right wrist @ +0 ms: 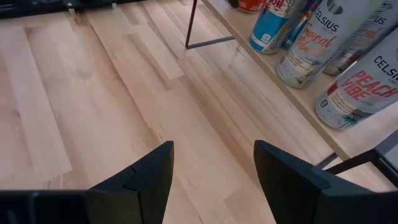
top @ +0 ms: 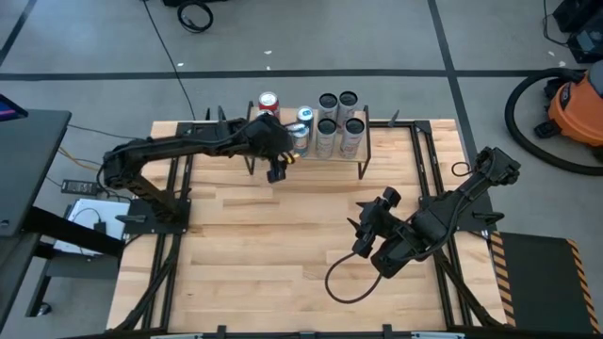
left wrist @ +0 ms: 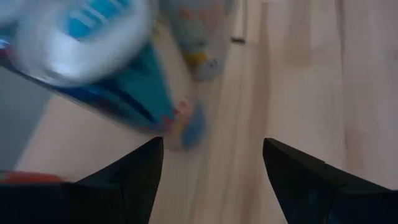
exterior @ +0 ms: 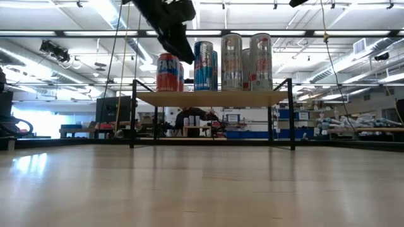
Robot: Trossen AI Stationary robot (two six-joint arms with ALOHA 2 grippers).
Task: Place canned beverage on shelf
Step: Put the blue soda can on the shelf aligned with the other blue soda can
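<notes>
The left gripper (top: 276, 170) hangs at the front edge of the shelf (top: 283, 153), its jaws spread apart with nothing between them; in the left wrist view the bare gap between the two dark fingers (left wrist: 134, 174) shows only wood. The blue can (top: 302, 130) stands upright on the shelf just beyond and slightly to one side of those jaws, close but apart from them, its long axis vertical. So the can appears already set down, and any coming move probably turns on drawing the jaws straight back from it without brushing its side. The shelf also carries a red can (top: 268, 102) at its left end and a cluster of four pale tall cans (top: 337, 121) at its right, all upright. The blue can sits between the red one and that cluster, near both. The right gripper (top: 363, 229) waits well away over the bare desk (top: 264, 254), its jaws likewise parted and empty, facing the shelf from a distance; the left arm is much the nearer.
</notes>
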